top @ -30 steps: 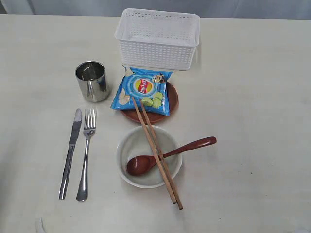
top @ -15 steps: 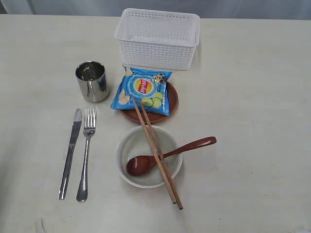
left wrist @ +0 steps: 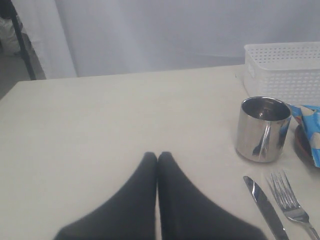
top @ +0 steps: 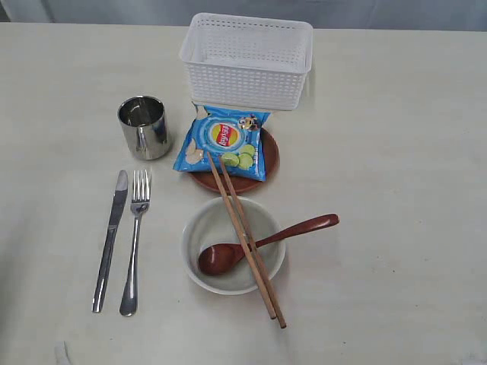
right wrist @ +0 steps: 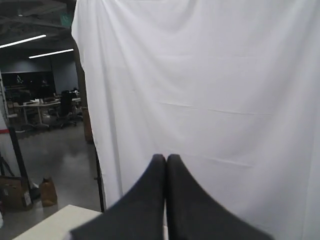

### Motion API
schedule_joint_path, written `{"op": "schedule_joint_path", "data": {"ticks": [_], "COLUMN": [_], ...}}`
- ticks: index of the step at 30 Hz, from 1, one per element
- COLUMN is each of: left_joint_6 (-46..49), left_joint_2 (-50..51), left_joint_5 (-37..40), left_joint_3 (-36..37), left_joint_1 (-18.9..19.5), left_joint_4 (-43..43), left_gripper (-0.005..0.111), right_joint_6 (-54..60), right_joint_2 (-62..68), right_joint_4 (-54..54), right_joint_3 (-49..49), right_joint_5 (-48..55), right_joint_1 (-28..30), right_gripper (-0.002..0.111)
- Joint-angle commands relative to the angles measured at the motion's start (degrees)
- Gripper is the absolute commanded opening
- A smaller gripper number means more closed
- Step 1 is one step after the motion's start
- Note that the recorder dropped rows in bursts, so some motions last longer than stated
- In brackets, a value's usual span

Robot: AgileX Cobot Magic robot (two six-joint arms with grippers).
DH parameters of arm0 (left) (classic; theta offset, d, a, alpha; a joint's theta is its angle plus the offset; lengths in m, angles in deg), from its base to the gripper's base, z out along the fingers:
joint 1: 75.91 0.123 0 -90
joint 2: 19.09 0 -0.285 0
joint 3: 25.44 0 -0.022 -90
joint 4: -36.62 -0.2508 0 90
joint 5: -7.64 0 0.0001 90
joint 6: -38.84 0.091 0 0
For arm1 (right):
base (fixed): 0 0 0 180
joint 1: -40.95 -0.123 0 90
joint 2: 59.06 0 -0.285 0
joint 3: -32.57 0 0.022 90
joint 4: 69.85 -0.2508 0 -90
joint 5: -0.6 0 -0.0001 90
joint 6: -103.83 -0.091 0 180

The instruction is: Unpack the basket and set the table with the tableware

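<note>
Since the basket (top: 246, 61) stood empty at the far side of the bench (top: 396, 152), the setting looked complete: knife (top: 112, 228) and fork (top: 134, 251) beside the bowl (top: 209, 224), with spoon (top: 304, 226) and chopsticks (top: 262, 285) resting across it. The left gripper (left wrist: 157, 156), closed on nothing, hovered near the cup (left wrist: 263, 129). The right gripper (right wrist: 166, 157), likewise closed and empty, pointed away from everything.

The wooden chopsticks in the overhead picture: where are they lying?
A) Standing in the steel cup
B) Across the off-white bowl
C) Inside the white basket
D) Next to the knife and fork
B: the wooden chopsticks lie side by side across the off-white bowl, with one end past its rim over the table and the other reaching the blue chip bag.
</note>
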Motion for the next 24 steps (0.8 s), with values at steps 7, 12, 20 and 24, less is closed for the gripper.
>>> {"op": "schedule_joint_path", "data": {"ticks": [7, 12, 20, 24], "left_joint_6": [0.0, 0.0, 0.0, 0.0], "left_joint_2": [-0.2, -0.2, -0.2, -0.2], "left_joint_5": [-0.4, -0.4, -0.4, -0.4], "left_joint_3": [0.2, 0.2, 0.2, 0.2], "left_joint_1": [-0.4, -0.4, -0.4, -0.4], "left_joint_4": [0.8, 0.6, 0.6, 0.6], "left_gripper": [0.0, 0.0, 0.0, 0.0], "right_joint_6": [-0.4, -0.4, -0.4, -0.4], "right_joint_2": [-5.3, -7.0, -10.6, -13.1], "right_joint_4": [-11.0, -15.1, -15.8, -15.8], "right_joint_3": [0.0, 0.0, 0.0, 0.0], "right_joint_5": [0.3, 0.3, 0.3, 0.3], "right_joint_1": [0.1, 0.1, 0.1, 0.1], "right_gripper": [0.0, 0.0, 0.0, 0.0]}}
